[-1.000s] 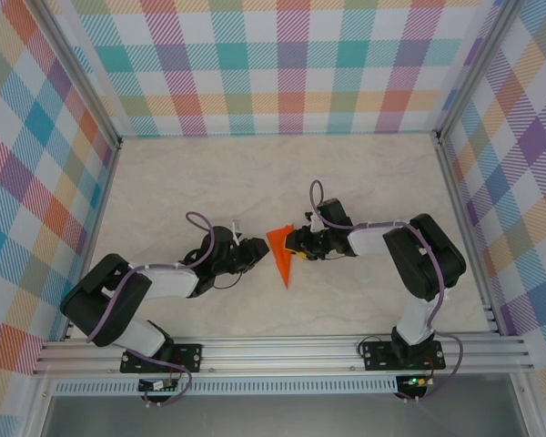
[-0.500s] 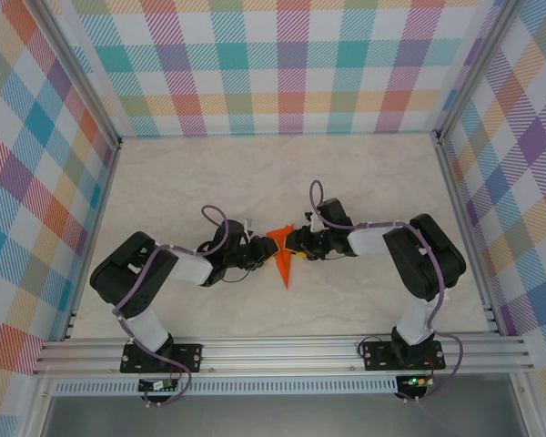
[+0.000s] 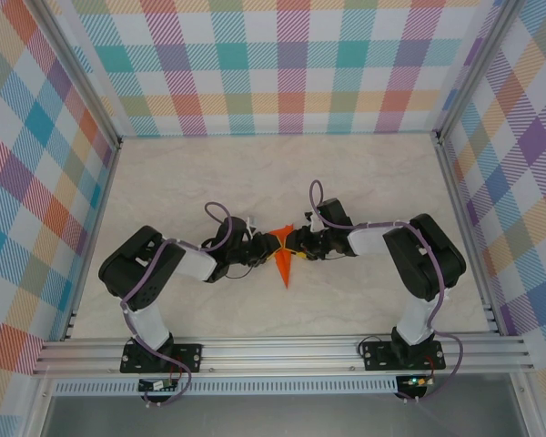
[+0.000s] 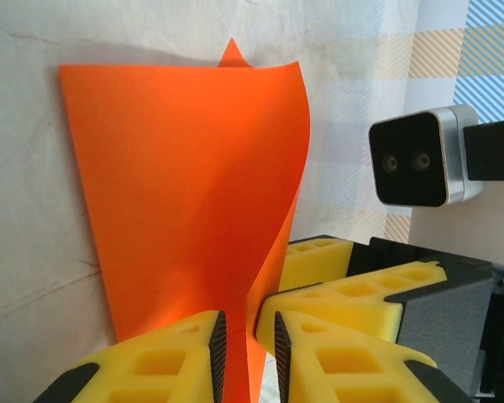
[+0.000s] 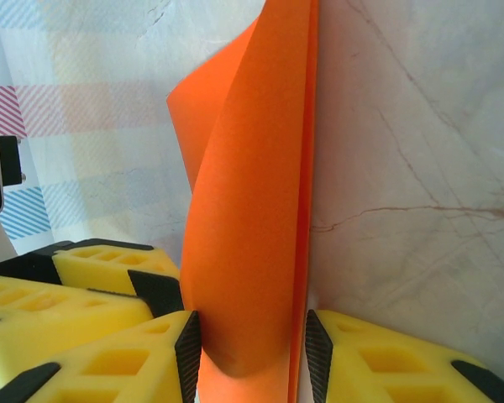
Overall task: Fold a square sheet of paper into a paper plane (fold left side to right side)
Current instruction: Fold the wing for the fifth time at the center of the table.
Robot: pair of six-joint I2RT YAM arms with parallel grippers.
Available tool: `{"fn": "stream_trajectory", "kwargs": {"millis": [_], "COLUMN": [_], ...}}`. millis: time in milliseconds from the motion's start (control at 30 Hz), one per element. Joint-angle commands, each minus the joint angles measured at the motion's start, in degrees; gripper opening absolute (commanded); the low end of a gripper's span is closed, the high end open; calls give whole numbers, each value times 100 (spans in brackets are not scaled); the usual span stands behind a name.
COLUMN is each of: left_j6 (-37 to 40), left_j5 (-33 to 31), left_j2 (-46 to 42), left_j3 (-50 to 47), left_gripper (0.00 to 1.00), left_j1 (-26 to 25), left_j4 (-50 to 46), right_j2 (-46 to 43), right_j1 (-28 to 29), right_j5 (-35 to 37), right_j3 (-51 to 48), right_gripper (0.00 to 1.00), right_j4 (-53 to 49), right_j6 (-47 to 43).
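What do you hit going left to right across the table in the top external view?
Black-and-white left arm → left gripper with yellow fingers → bright orange folded paper sheet → right gripper with yellow fingers → black-and-white right arm.

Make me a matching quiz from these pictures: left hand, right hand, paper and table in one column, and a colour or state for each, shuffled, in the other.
1. left hand
2. right hand
3. paper
4. table

A. pale, veined like marble
B. fingers wider apart, folded layers between them
C. bright orange
D. fingers nearly together on one thin flap

Pairs: 1-D, 2-B, 3-C, 4-A
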Motion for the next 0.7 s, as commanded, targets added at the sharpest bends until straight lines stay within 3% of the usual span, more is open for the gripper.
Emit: {"fn": "stream_trajectory", "kwargs": {"millis": [0, 667], "left_j6": [-46, -219], "left_j5": [91, 135], "left_j2": [122, 478], "left_j3": [112, 252], "left_gripper": [24, 21], "left_j1": [88, 107], "left_j4": [317, 628], "right_j2": [159, 188], "right_j1": [59, 59], "right_j5": [165, 146], "right_j3": [12, 40], "right_gripper": [40, 40], "right_j4": [-320, -365], "right_j6": [-136, -155]}}
